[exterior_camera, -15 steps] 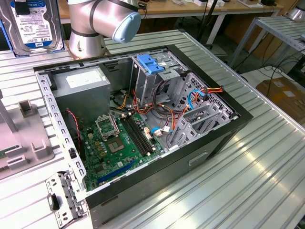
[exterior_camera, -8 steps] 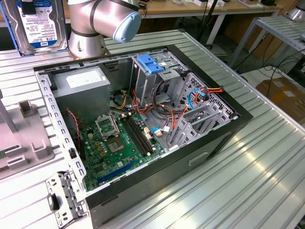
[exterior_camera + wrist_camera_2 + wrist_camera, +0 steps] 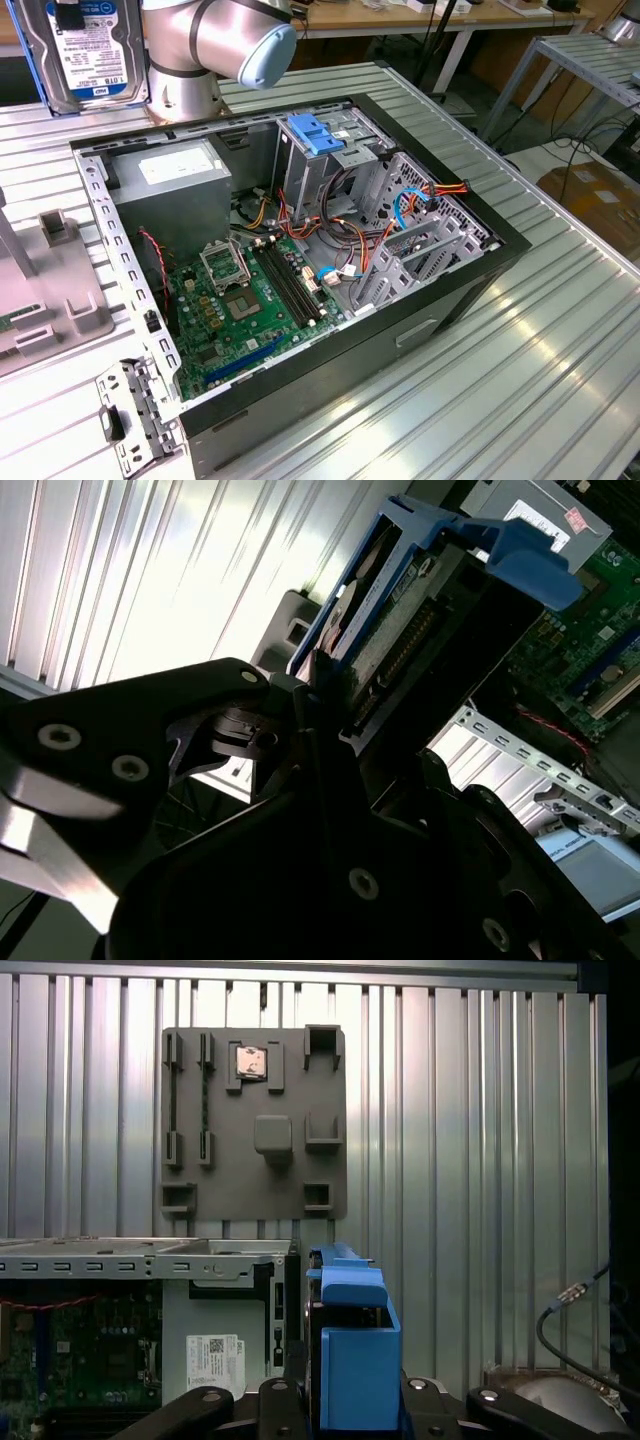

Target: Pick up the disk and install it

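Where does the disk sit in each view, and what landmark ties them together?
Exterior view: the flat silver metal disk with white-and-blue label stands upright at the exterior view's upper left, beside the arm.
Second wrist view: the disk, blue-railed, sits clamped in the black pincer.
First wrist view: the disk is edge-on, blue rail toward the camera.
Shared landmark: the grey metal box with white sticker.

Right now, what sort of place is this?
Probably a robotics lab or workshop: a robot arm holds the disk beside an open computer case on a ribbed metal table, workbenches behind.
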